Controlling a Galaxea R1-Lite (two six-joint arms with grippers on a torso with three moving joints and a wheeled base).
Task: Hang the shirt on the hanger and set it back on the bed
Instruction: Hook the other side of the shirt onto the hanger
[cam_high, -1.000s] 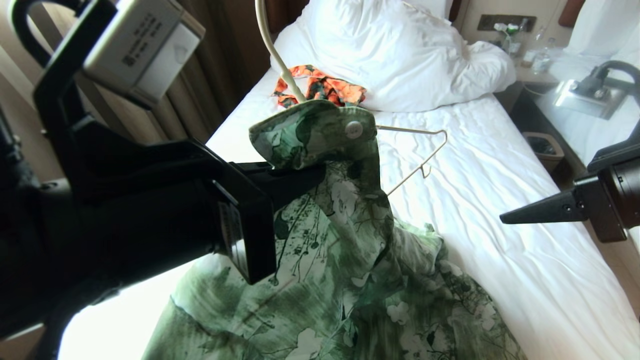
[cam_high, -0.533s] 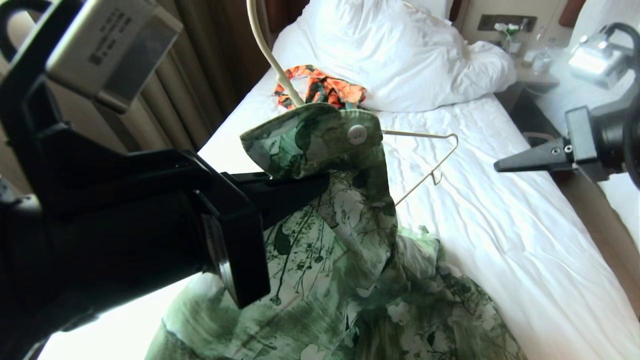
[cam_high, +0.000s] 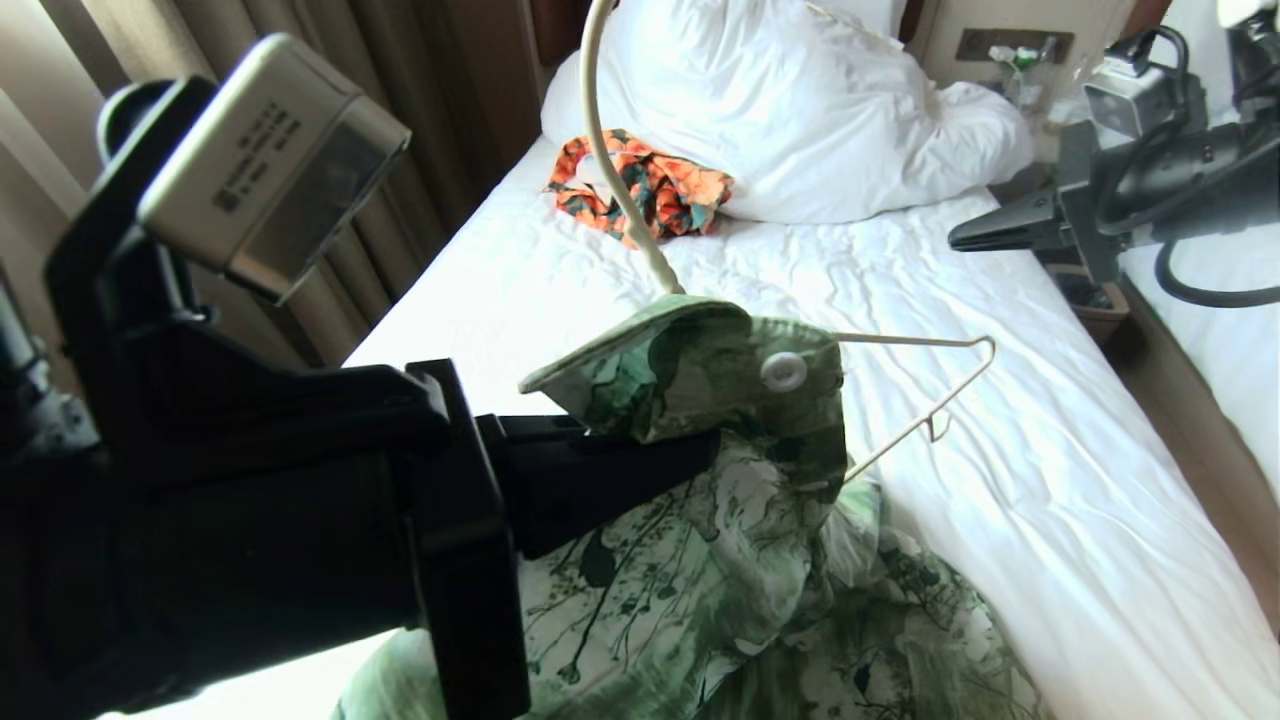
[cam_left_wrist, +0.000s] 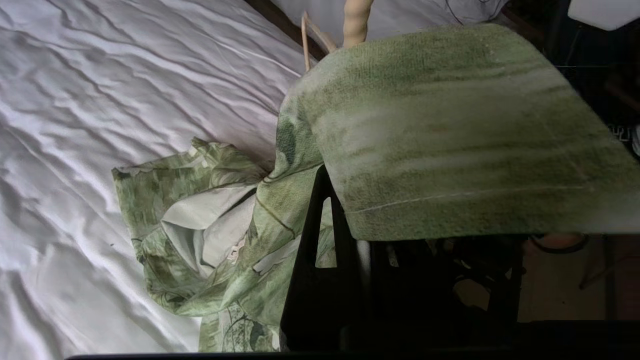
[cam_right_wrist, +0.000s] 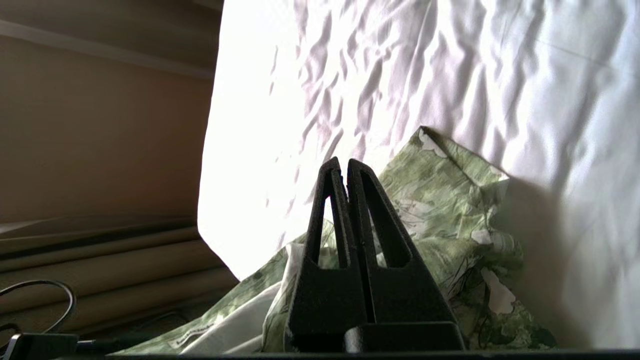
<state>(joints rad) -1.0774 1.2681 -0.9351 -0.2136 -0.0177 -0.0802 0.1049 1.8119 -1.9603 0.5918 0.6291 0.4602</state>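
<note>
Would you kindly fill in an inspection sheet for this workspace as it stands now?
Surface: bed, wrinkled white sheet.
Job's things: shirt raised at the collar, its lower part heaped on the sheet; hanger partly inside it, one shoulder bare.
Clutter: orange patterned garment beside the pillow.
Grippers: left gripper shut under the collar; right gripper shut, empty, above the bed's edge.
Cables: black cable on the right arm.
Surroundings: curtains, nightstand.

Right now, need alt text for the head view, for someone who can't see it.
The left gripper, shut, holds up a green flowered shirt by its collar on a cream hanger, over a bed with white sheets. The shirt's lower part lies bunched on the bed. The right gripper, shut and empty, hangs at the right above the bed's edge.
</note>
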